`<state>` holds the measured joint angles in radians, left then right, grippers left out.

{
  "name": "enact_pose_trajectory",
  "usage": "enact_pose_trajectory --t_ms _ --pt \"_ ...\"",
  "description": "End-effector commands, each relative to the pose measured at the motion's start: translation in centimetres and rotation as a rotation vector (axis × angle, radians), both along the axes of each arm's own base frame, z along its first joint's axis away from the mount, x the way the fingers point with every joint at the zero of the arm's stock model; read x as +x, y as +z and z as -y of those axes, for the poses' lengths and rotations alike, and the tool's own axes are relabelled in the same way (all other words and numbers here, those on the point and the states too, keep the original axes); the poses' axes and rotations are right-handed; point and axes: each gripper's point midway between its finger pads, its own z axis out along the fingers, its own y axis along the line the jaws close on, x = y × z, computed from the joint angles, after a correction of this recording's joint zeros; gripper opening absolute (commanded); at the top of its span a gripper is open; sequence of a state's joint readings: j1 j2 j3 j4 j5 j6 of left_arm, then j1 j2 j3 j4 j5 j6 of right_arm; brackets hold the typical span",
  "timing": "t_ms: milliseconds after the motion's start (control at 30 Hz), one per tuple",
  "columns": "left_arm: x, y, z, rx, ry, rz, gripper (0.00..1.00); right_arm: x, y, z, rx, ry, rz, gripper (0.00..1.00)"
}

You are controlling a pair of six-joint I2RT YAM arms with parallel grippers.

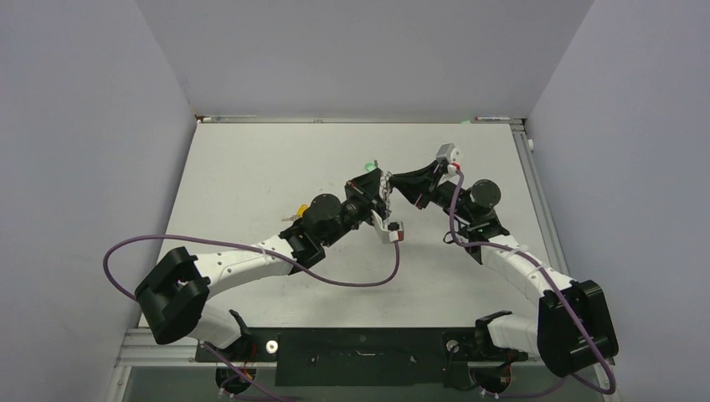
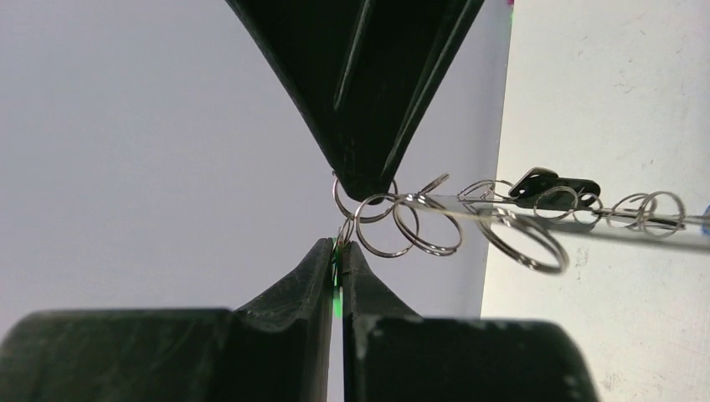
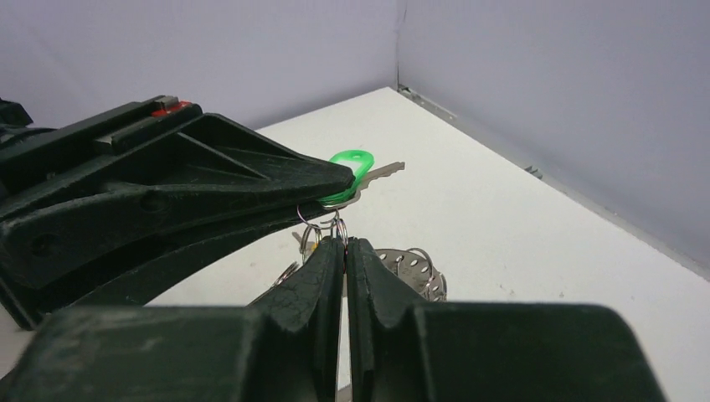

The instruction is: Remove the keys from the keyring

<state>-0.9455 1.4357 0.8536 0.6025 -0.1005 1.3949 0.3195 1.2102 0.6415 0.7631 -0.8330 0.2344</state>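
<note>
My left pincer [image 2: 339, 248] was shut to a hair's gap on the green key [image 3: 352, 164], whose silver blade stuck out past my fingertips. My right pincer [image 3: 343, 244] met it tip to tip, squeezed tight on a small wire ring [image 3: 337, 226] hanging from that key. The keyring [image 3: 412, 266] hung just beside my right fingers, among more wire rings. A yellow key [image 1: 298, 212] lay to the left and nearer, on the white table [image 1: 251, 167]. Grey walls [image 1: 360, 50] closed the left, far and right sides.
</note>
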Motion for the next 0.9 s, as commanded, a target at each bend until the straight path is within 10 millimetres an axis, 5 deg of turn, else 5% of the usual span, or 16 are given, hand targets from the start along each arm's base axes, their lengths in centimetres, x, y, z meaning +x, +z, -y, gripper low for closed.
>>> enact_pose_trajectory --t_ms 0,433,700,867 --pt "0.7 1.8 -0.6 -0.049 0.048 0.000 0.00 -0.6 8.4 1.9 0.254 -0.073 0.213 0.05" --pt "0.8 2.6 0.5 -0.087 0.033 -0.031 0.00 0.1 9.5 0.7 0.429 -0.110 0.118 0.05" --pt "0.3 4.5 1.6 -0.171 -0.014 -0.072 0.00 1.1 8.1 -0.5 0.473 -0.139 0.051 0.05" --pt "0.7 4.6 1.0 -0.179 0.018 -0.079 0.00 0.7 4.9 -0.3 0.383 -0.126 0.032 0.05"
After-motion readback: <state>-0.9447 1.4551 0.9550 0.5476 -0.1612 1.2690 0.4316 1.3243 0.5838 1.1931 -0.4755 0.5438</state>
